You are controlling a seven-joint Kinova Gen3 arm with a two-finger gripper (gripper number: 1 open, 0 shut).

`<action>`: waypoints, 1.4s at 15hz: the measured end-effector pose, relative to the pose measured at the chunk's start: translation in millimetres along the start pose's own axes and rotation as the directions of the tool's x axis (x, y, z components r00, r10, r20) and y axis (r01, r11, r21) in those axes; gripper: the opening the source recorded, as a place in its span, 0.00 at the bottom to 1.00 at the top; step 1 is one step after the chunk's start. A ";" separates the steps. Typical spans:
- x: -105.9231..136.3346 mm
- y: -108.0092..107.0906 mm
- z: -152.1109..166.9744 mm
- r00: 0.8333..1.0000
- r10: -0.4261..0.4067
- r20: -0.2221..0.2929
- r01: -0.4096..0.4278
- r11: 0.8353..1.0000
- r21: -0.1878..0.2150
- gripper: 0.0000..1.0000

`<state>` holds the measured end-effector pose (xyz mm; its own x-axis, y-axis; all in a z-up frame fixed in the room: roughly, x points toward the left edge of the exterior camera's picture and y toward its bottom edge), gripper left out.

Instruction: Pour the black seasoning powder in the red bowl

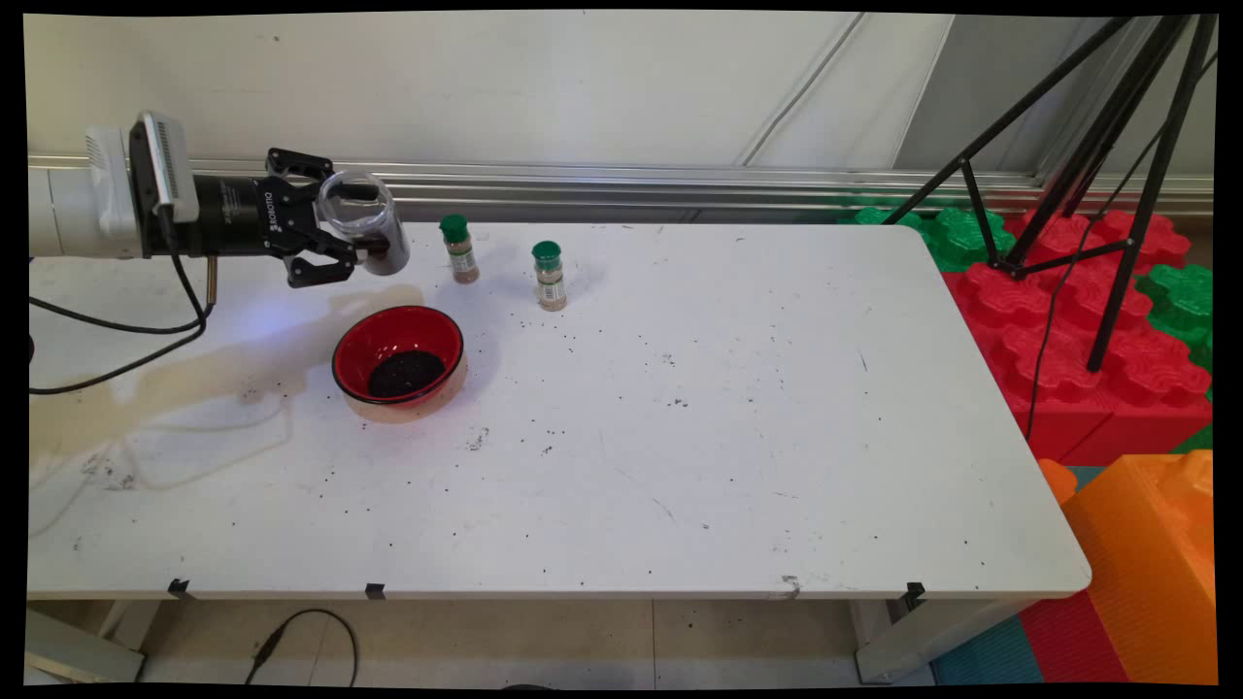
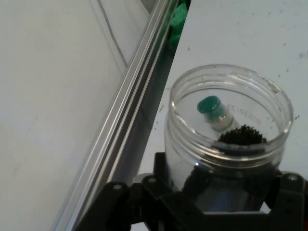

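Observation:
My gripper point(image 1: 335, 228) is shut on a clear plastic jar point(image 1: 364, 221), held in the air above the table's far left part, tilted with its mouth up and to the left. Dark grains lie in the jar's low end. In the hand view the jar point(image 2: 226, 159) fills the lower right, with a small heap of dark grains point(image 2: 242, 136) inside and a green-capped bottle point(image 2: 214, 111) seen through its wall. Just below on the table stands a red bowl point(image 1: 399, 361) with dark grains point(image 1: 406, 373) in its bottom.
Two small spice bottles with green caps point(image 1: 458, 249) point(image 1: 549, 275) stand right of the jar near the table's far edge. Dark crumbs are scattered over the white table point(image 1: 738, 408). A black tripod point(image 1: 1097, 175) and red, green and orange foam blocks point(image 1: 1078, 320) are at the right.

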<state>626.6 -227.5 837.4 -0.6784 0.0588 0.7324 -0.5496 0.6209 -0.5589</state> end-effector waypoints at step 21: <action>16.9 -15.9 -4.3 0.924 -0.374 -0.077 0.369 0.927 -0.072 0.00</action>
<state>626.0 -233.1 860.3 -0.3835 -0.1177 0.9160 -0.7249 0.6530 -0.2196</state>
